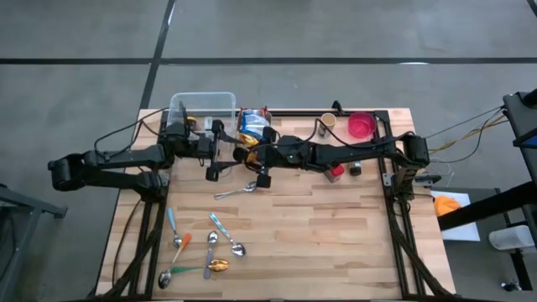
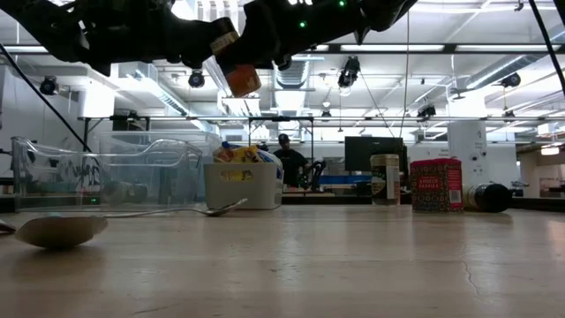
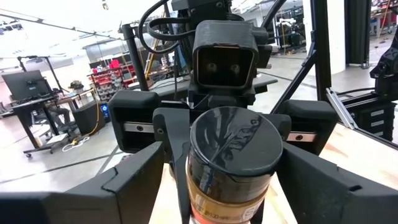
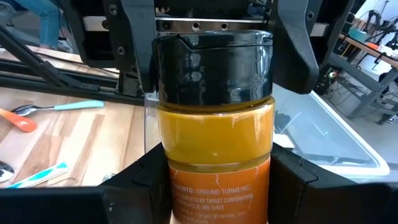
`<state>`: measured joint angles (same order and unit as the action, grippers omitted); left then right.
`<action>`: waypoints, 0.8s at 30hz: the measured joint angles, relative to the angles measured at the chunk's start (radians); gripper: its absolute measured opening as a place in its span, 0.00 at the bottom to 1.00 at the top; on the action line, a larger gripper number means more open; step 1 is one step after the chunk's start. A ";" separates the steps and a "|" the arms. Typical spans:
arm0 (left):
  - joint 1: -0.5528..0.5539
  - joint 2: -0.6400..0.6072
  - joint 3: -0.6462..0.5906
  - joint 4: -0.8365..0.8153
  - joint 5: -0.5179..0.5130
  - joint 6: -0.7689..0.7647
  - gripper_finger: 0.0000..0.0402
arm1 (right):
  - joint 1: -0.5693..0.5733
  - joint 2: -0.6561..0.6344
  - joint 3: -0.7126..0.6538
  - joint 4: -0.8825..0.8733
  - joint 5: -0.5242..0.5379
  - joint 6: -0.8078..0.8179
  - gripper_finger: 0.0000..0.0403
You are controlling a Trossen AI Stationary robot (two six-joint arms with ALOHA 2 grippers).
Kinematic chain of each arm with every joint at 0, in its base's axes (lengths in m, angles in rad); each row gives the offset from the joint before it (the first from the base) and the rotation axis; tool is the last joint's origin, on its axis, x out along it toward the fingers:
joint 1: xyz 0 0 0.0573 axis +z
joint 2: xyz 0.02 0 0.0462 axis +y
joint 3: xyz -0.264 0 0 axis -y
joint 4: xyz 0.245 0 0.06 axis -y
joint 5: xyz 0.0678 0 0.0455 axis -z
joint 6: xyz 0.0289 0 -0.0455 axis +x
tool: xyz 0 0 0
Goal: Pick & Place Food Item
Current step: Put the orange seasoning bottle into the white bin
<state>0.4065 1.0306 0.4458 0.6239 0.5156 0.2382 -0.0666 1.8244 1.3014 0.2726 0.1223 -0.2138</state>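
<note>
A turmeric jar (image 4: 214, 143) with a black lid (image 3: 233, 146) and an orange label hangs high over the table's far middle, between my two grippers. My right gripper (image 4: 217, 205) is shut on its lower part. My left gripper (image 3: 227, 193) faces it, open, with a finger on either side of the lid end; whether those fingers touch the lid cannot be told. In the high view the jar (image 1: 242, 155) shows as a small orange spot between the arms. In the low view the jar (image 2: 240, 78) is well above the tabletop. My right gripper pinches the jar's labelled lower part (image 4: 214, 196) between its two fingers. The fingers come about level from the table's right side and lie along the jar. The jar is lifted clear of the table, its lid pointing toward my left gripper.
A clear plastic bin (image 1: 201, 105) and a white basket of food packets (image 1: 252, 126) stand at the far edge. A pink bowl (image 1: 361, 126), a cup (image 1: 327, 122), a red can (image 1: 336, 172) and a dark jar (image 1: 356, 168) sit far right. Several spoons (image 1: 210, 247) lie near left.
</note>
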 joint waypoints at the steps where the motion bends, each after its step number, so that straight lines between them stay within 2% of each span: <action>1: 0.000 0.000 0.000 0.000 0.000 0.000 0.72 | 0.000 0.000 0.000 0.000 0.000 0.000 0.43; 11: 0.000 -0.001 -0.001 -0.011 0.004 0.004 0.44 | 0.000 -0.001 0.000 -0.002 0.004 0.007 0.43; 15: 0.000 -0.001 -0.001 -0.013 0.001 0.004 0.44 | -0.001 -0.001 0.000 -0.003 0.003 0.007 0.43; 21: 0.000 -0.001 -0.001 -0.014 0.000 -0.002 0.56 | 0.000 -0.001 0.000 -0.003 0.003 0.004 0.43; 24: 0.000 -0.001 -0.001 -0.015 0.000 -0.003 0.56 | 0.000 -0.001 0.000 -0.003 0.003 0.003 0.43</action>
<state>0.4065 1.0298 0.4446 0.6086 0.5156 0.2352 -0.0669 1.8233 1.3014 0.2691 0.1253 -0.2104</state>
